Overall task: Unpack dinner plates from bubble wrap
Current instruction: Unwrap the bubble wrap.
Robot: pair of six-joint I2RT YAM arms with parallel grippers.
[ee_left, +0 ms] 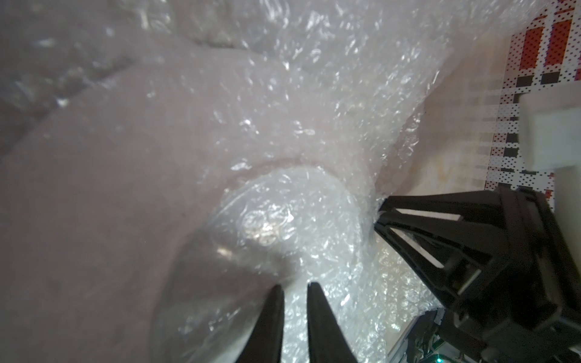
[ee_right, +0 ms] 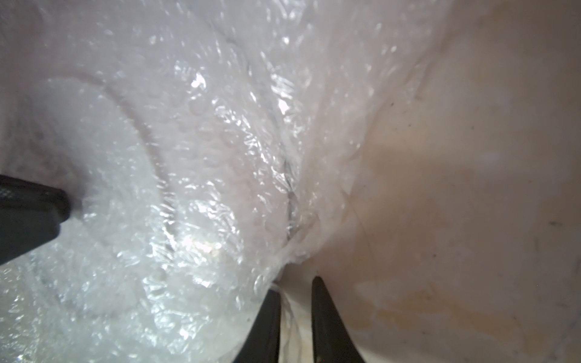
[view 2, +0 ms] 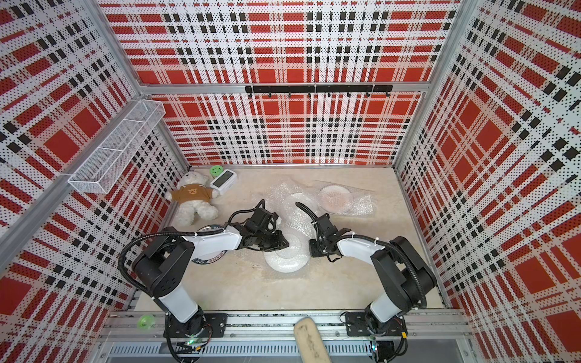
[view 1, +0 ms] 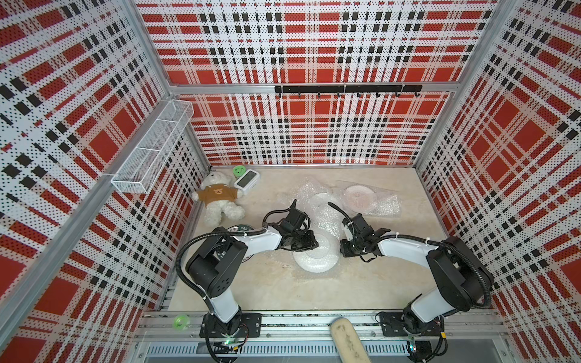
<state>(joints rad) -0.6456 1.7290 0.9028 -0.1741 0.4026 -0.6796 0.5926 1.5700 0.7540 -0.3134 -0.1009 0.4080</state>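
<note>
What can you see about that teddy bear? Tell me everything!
The teddy bear is white and fluffy, in a brown shirt with a little bear face on it. It lies on its back on the table, in the far corner by the side wall, arms and legs spread. A white clock sits right beside one arm.

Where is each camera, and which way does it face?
Top views: high over the near edge, looking down at the table; left arm and right arm show.
Left wrist: on left arm, facing bubble wrap; left gripper, right gripper show.
Right wrist: on right arm, facing that wrap; right gripper shows.
Shared: both wrist views show the wrapped plate.
</note>
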